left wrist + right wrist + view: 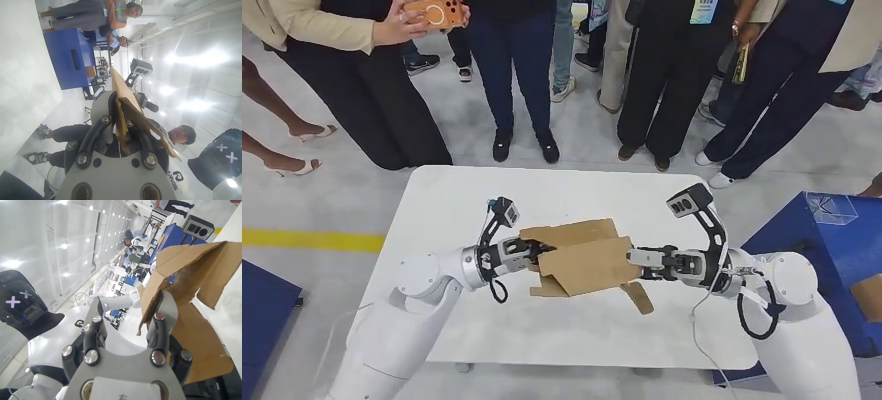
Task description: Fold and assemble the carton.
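Observation:
A brown cardboard carton (587, 262), partly folded with loose flaps, is held above the middle of the white table (542, 190). My left gripper (530, 253) is at its left end. In the left wrist view that gripper (118, 100) is shut on a doubled edge of the carton (130, 111). My right gripper (634, 260) is at the carton's right end. In the right wrist view it (130, 304) stands open, wide apart. One finger (166, 302) lies against a flap of the carton (192, 279); the other finger (96, 308) is free in the air.
Several people stand along the table's far edge. A blue cabinet (832, 250) with a clear plastic box (830, 207) on top stands to the right of the table. Bare tabletop lies in front of and behind the carton.

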Tool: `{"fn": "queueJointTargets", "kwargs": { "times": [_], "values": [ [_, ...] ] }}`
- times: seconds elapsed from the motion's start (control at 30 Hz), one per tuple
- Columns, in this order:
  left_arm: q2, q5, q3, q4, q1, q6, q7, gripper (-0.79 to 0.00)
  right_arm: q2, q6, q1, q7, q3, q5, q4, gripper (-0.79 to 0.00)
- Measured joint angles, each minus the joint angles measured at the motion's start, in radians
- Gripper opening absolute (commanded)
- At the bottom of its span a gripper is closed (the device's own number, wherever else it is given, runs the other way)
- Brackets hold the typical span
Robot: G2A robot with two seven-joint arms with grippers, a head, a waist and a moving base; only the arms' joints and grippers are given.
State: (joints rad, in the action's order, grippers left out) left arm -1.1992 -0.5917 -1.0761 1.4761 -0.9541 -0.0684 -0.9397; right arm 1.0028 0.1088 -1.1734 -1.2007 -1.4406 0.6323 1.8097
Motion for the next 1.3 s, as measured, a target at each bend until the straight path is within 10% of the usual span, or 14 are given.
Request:
{"fn": "queueJointTargets", "kwargs": {
  "times": [0.8, 0.83, 0.87, 1.3],
  "values": [
    [-0.016, 0.046, 0.055, -0.035, 0.025, 0.018, -0.009, -0.785, -0.008, -0.015, 0.026, 0.037, 0.033, -0.117, -0.033, -0.785],
    [-0.016, 0.049, 0.054, -0.034, 0.024, 0.020, -0.010, -0.548, -0.008, -0.016, 0.028, 0.039, 0.035, -0.120, -0.035, -0.785],
    [-0.015, 0.051, 0.053, -0.033, 0.024, 0.022, -0.012, 0.000, -0.008, -0.016, 0.030, 0.041, 0.036, -0.122, -0.037, -0.785],
    [0.006, 0.185, -0.019, 0.002, -0.007, -0.027, 0.036, 0.000, -0.007, -0.031, 0.037, 0.075, 0.034, -0.116, -0.049, -0.785]
  ]
}}
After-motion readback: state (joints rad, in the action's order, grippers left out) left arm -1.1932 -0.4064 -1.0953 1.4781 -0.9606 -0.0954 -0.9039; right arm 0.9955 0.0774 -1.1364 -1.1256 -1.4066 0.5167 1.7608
